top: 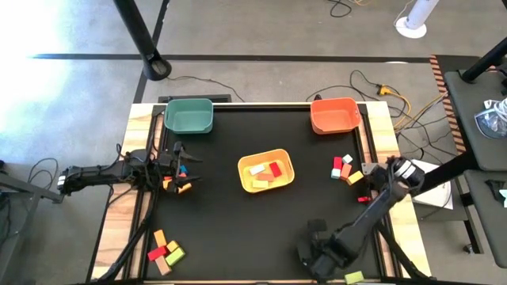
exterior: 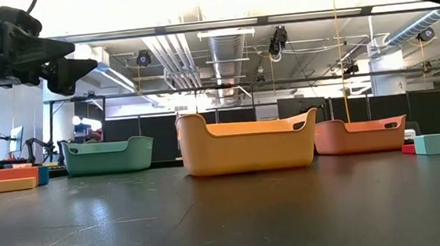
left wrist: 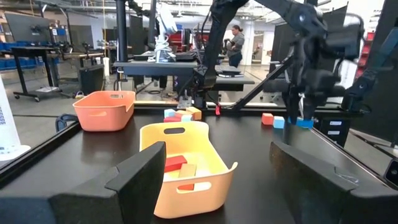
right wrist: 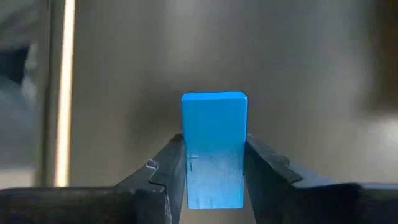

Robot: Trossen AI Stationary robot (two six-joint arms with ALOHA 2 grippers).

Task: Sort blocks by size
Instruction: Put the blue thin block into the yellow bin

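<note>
A: What is held by the right gripper (right wrist: 214,165)?
B: A blue block (right wrist: 214,146) is clamped upright between both fingers (right wrist: 168,171); a blurred grey background is seen.

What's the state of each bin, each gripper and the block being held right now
Yellow bin: upright at table centre, several blocks inside.
Green bin: upright, looks empty.
Orange bin: upright, looks empty.
Right gripper: shut on the blue block, near the table's front edge.
Left gripper: open, holding nothing, at the table's left side.
</note>
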